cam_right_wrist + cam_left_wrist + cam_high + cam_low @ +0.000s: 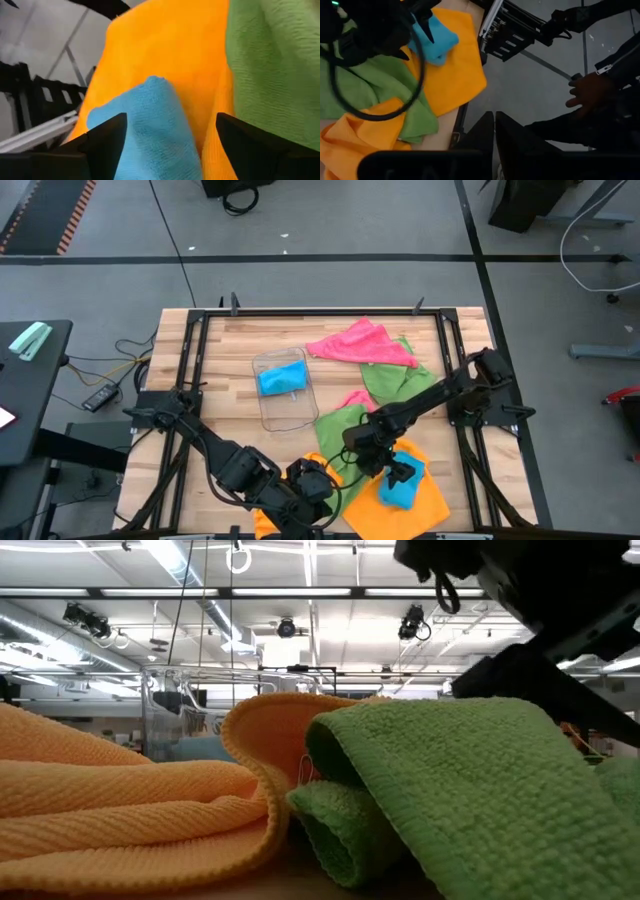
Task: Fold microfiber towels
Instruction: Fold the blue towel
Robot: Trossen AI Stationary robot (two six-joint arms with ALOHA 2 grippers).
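A folded sky-blue towel point(404, 492) lies on a spread orange towel point(428, 502) at the table's near right. My right gripper point(167, 137) is open; its fingers stand on either side of the blue towel point(150, 135). My left gripper point(495, 145) is shut and holds nothing, raised over the near edge by a crumpled orange towel point(266, 522). A green towel point(345, 425) lies beside it, partly over the orange one. Farther back lie another green towel point(392, 380) and a pink towel point(360, 343). My right gripper comes slanting down from the far side, with the folded blue towel's near end point(125, 125) between its open fingers point(107, 135). The towel lies flat on the orange towel. Whether either finger touches it, I cannot tell.
A clear plastic tray point(272, 418) at the table's middle holds another blue towel point(282, 378). A small pink piece point(355, 398) lies by the green towels. A person's hand point(590, 92) shows beyond the table's near edge. In the low view, orange point(130, 800) and green cloth point(470, 800) fill the foreground.
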